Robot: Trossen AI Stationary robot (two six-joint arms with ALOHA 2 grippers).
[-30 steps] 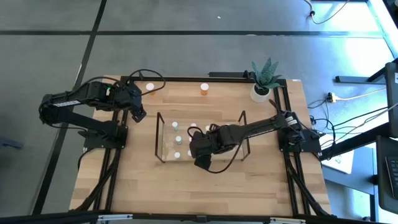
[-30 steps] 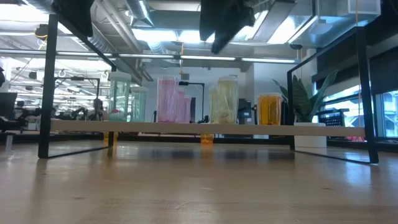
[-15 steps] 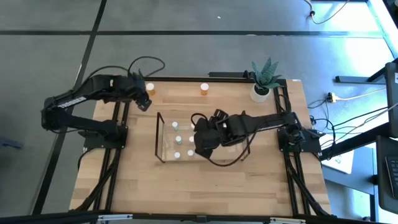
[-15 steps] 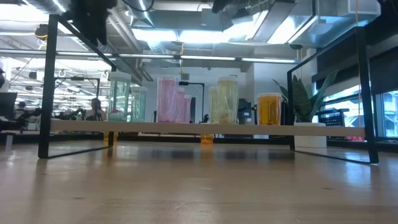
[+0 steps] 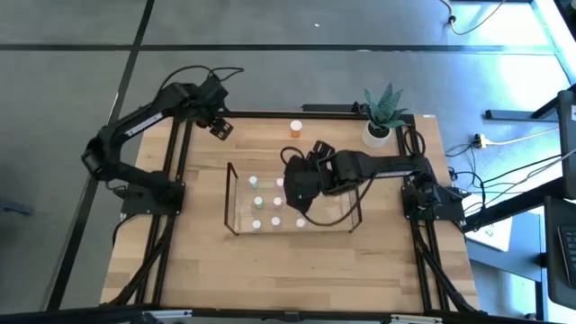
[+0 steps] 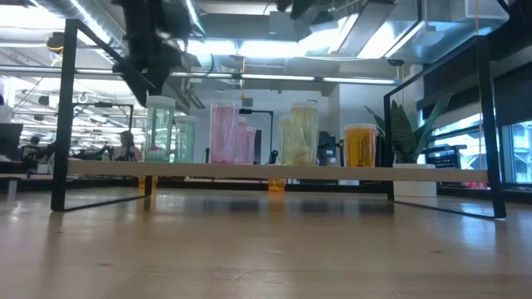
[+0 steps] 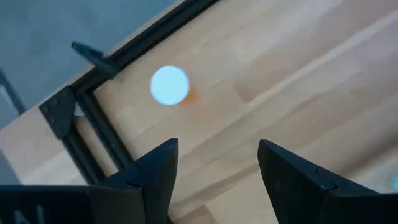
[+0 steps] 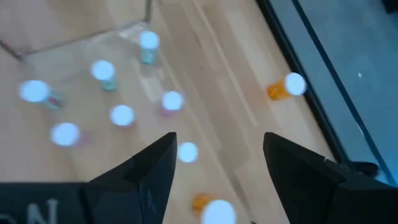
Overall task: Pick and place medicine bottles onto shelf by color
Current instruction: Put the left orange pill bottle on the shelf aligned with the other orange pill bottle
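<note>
Shelf [image 5: 236,200]: clear acrylic rack with thin black frame ends, mid-table. Holding several small white-capped medicine bottles [image 5: 257,202] upright in rows; greenish bodies at left, then pinkish, pale yellowish and one orange at right, per low view. Further orange bottle [image 5: 296,128] standing alone on bare wood near far edge, outside the rack. Another white-capped orange bottle [image 7: 170,85] at far-left table corner, directly below left gripper [image 7: 214,163]; fingers apart, gripping nothing. Right gripper [image 8: 217,158] raised over the rack's far right portion, fingers apart, empty. White plant pot [image 5: 376,134] at far-right corner.
</note>
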